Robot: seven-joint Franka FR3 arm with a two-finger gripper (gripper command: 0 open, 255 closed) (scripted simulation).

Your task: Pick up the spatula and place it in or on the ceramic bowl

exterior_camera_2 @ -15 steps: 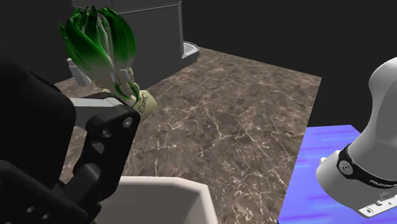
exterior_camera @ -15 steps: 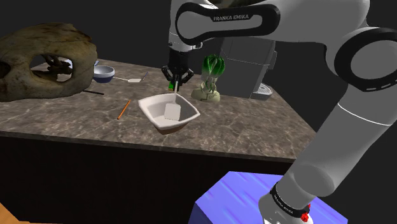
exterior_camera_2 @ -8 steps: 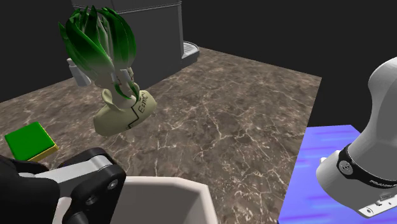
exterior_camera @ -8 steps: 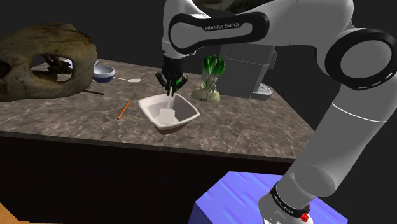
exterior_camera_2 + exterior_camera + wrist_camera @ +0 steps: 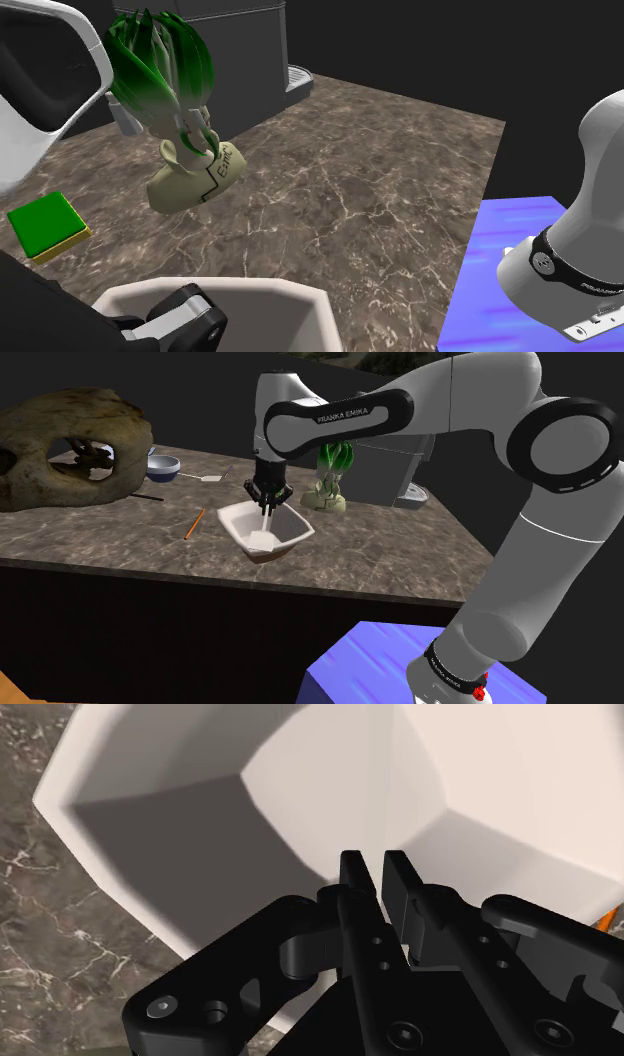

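Release step over the bowl, read from the shoulder view's left. Orange pencil lies on the dark marbled stone counter, apart from the work and no obstacle. Just to its right stands the white square ceramic bowl. The all-black 2-finger gripper hangs low over it, fingers clenched on the thin handle of the white flat-bladed spatula, whose blade appears to reach the bowl's floor. In the wrist view the gripper points into the bowl, its 2 fingers almost meeting. A good finish, by this judgement, opens the fingers only once the blade rests inside, then lifts straight up, clear of the walls. Further right stands the green-leaved head-shaped planter. The white arm rises from the blue box stand, elbow high, forearm crossing above the planter, wrist turned straight down.
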